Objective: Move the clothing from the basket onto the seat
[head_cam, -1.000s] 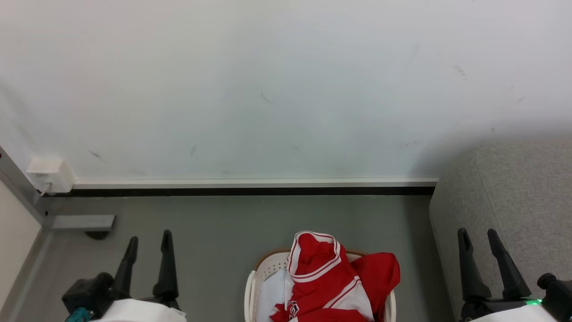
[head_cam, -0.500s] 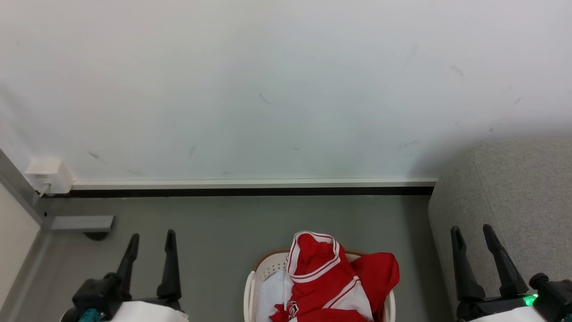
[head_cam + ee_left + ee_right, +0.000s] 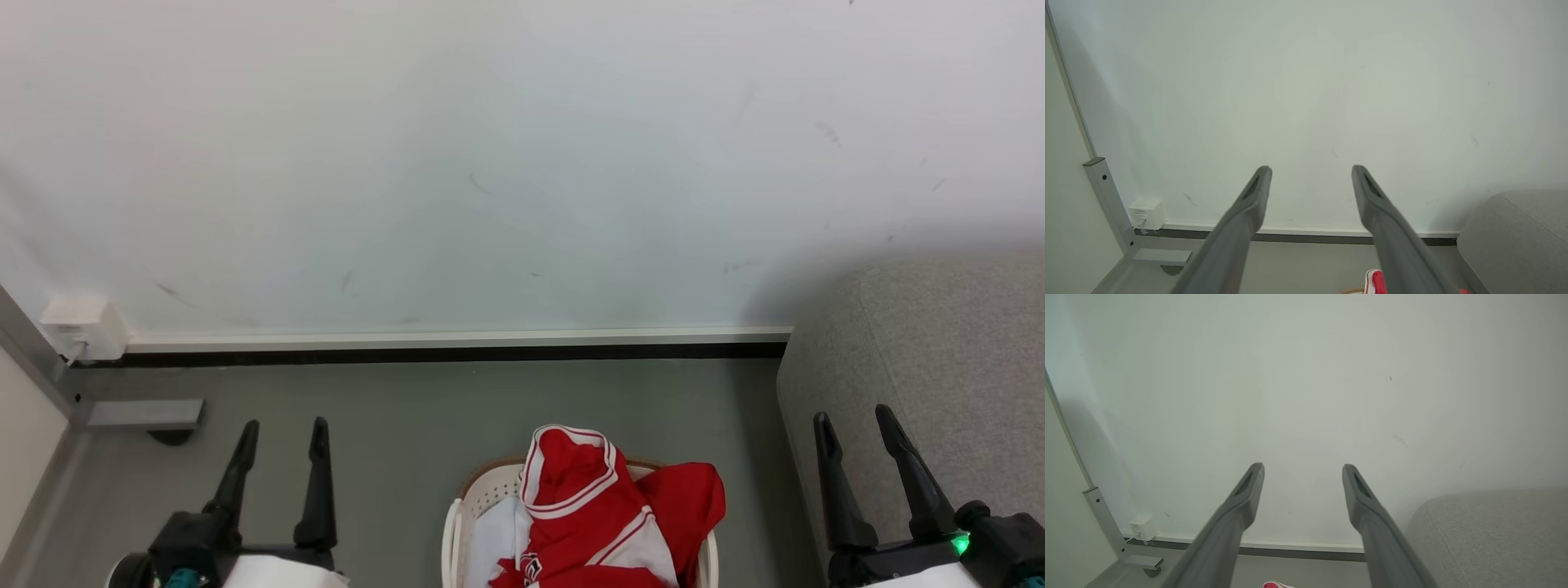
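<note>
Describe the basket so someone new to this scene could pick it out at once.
Start at the white wall and drop to the grey floor below it. The basket sits at the head view's bottom middle, left of the grey sofa. It alone is cream plastic with small holes and a brown rim, heaped with red-and-white clothing.

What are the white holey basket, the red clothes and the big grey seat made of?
The cream-white holed basket looks like smooth hard plastic: moulded holes, stiff brown rim. The red-and-white clothing looks like soft, thin fabric: it crumples and folds. The big grey seat seems covered in matt woven cloth: speckled weave, rounded padded edges.
</note>
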You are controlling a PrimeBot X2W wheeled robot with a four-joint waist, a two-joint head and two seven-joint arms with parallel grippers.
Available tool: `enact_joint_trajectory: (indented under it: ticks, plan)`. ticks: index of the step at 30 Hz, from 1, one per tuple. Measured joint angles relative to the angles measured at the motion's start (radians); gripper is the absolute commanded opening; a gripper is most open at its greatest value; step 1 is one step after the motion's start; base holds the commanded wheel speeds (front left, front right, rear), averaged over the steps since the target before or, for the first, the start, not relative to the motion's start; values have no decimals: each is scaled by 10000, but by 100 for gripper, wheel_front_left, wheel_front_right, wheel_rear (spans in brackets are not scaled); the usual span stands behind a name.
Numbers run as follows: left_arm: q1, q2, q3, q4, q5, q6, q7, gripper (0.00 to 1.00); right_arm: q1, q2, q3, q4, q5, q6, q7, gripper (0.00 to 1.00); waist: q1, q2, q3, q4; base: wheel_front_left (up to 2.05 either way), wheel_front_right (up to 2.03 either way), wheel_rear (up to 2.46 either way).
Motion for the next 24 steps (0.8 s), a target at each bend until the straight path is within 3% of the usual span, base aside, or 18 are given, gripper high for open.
enact_joint_trajectory:
  ticks: [8,24]
  plan:
    - [14,-35,-8,2,481,-82,-146,100,-1,-17,65,-52,-384,0,-144,100,0,0,1,-78,0,0,0]
    - [7,-73,27,4,374,-265,-148,100,-6,-40,58,-69,-276,0,-144,100,0,0,137,-209,0,0,0]
